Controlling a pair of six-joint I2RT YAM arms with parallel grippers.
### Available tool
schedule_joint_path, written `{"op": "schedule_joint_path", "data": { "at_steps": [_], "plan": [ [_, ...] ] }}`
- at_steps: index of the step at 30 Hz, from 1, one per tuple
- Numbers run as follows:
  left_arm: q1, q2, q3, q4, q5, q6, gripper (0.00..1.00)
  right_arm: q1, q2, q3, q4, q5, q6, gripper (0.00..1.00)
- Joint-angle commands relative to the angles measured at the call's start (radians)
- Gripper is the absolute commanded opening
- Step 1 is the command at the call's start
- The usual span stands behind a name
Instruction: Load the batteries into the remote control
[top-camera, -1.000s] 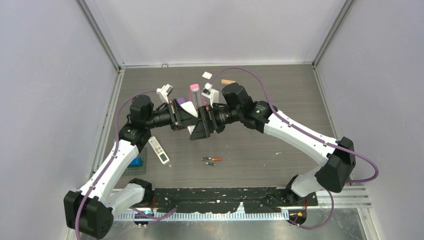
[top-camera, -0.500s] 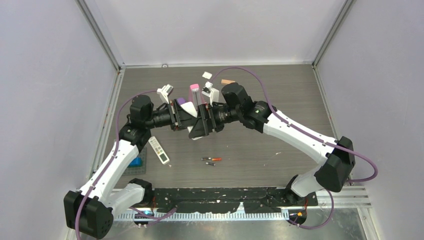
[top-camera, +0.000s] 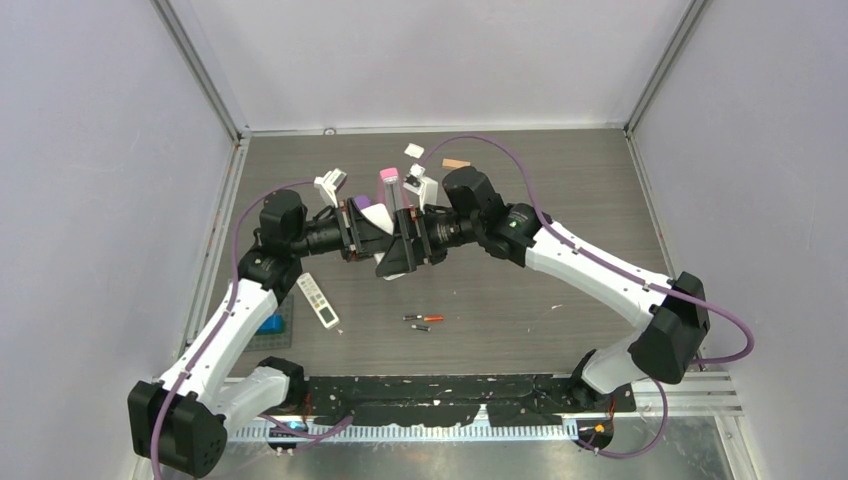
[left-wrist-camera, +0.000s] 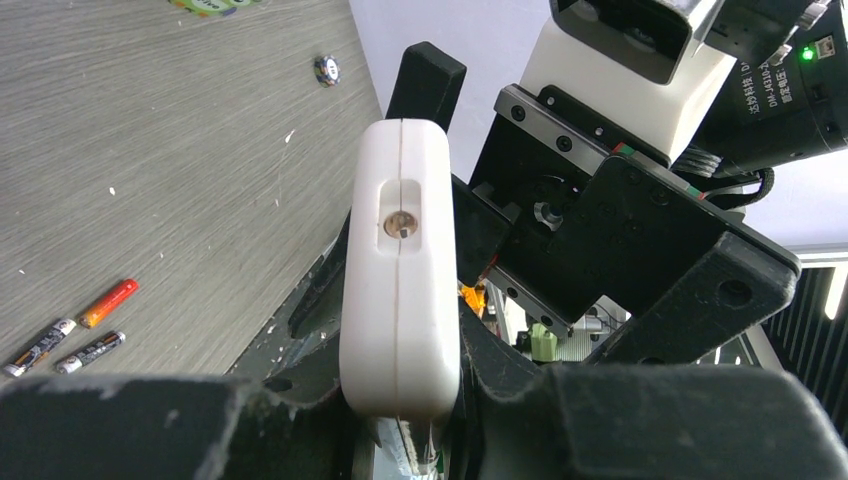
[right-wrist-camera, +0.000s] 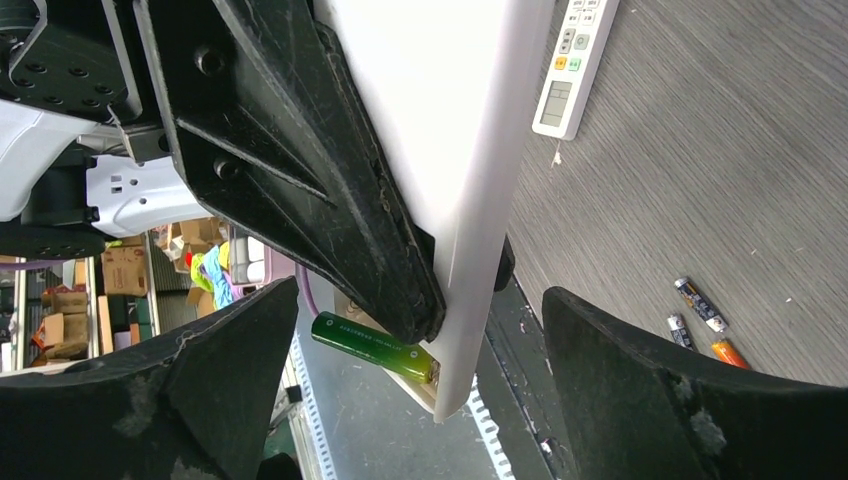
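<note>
Mid-frame, the left gripper (top-camera: 378, 230) has its jaws clamped on the white remote control (left-wrist-camera: 400, 280). The right gripper (right-wrist-camera: 440, 390) has its jaws gaping wide around it. A green battery (right-wrist-camera: 372, 346) shows at the remote's end, and three batteries (top-camera: 424, 322) lie on the tabletop (top-camera: 520, 300) below.

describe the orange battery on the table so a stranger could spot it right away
On the grey table, look right of the white remote lying flat. Three tiny batteries lie close together there. The red-orange battery is the only bright one; its two neighbours are dark.
</note>
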Motion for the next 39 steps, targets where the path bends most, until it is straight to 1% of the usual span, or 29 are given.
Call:
{"op": "schedule_joint_path", "data": {
  "at_steps": [1,6,9,15,16,17,18,20,24,25,29,32,34,35,36,37,38,39],
  "plan": [
    [0.005,0.003,0.027,0.051,0.027,-0.01,0.0,0.004,-0.033,-0.007,0.051,-0.021,-0.011,0.98],
    [0.01,0.002,0.03,0.051,0.017,-0.013,0.0,0.005,-0.062,-0.018,0.062,-0.027,-0.04,0.96],
    [0.011,0.001,0.033,0.051,0.014,-0.014,0.0,0.005,-0.066,-0.019,0.06,-0.023,-0.046,0.93],
    [0.011,-0.003,0.028,0.051,0.021,-0.016,0.0,0.004,-0.066,-0.039,0.094,-0.026,-0.008,0.79],
    [0.011,-0.004,0.027,0.051,0.02,-0.019,0.0,0.004,-0.067,-0.04,0.096,-0.024,-0.003,0.73],
    [0.011,-0.006,0.025,0.051,0.021,-0.022,0.0,0.003,-0.067,-0.041,0.098,-0.025,0.0,0.71],
    [0.011,-0.007,0.024,0.051,0.022,-0.024,0.0,0.002,-0.067,-0.041,0.1,-0.025,0.001,0.66],
    [0.011,-0.01,0.025,0.051,0.022,-0.029,0.0,0.003,-0.066,-0.041,0.101,-0.026,0.003,0.61],
    [0.011,-0.012,0.024,0.051,0.027,-0.035,0.0,0.003,-0.067,-0.047,0.112,-0.034,0.013,0.54],
    [0.011,-0.013,0.023,0.075,0.028,-0.038,0.0,0.003,-0.068,-0.051,0.116,-0.035,0.017,0.51],
    [0.011,-0.011,0.017,0.115,0.041,-0.065,0.0,0.003,-0.071,-0.057,0.125,-0.038,0.024,0.46],
    [0.011,-0.007,0.016,0.136,0.049,-0.08,0.0,0.002,-0.075,-0.062,0.138,-0.044,0.032,0.44],
    [0.011,-0.005,0.013,0.143,0.052,-0.085,0.0,0.0,-0.077,-0.065,0.146,-0.05,0.037,0.44],
    [0.011,-0.005,0.011,0.149,0.054,-0.088,0.0,-0.001,-0.078,-0.067,0.149,-0.052,0.04,0.48],
    [0.011,-0.004,0.009,0.155,0.055,-0.091,0.0,-0.003,-0.083,-0.07,0.154,-0.052,0.047,0.61],
    [0.011,-0.003,0.007,0.161,0.057,-0.095,0.0,-0.005,-0.086,-0.079,0.166,-0.049,0.05,0.68],
    [0.011,-0.003,0.004,0.166,0.058,-0.097,0.0,-0.006,-0.094,-0.083,0.173,-0.046,0.057,0.79],
    [0.011,-0.003,0.003,0.169,0.059,-0.099,0.0,-0.007,-0.098,-0.089,0.183,-0.047,0.059,0.83]
  ]
}}
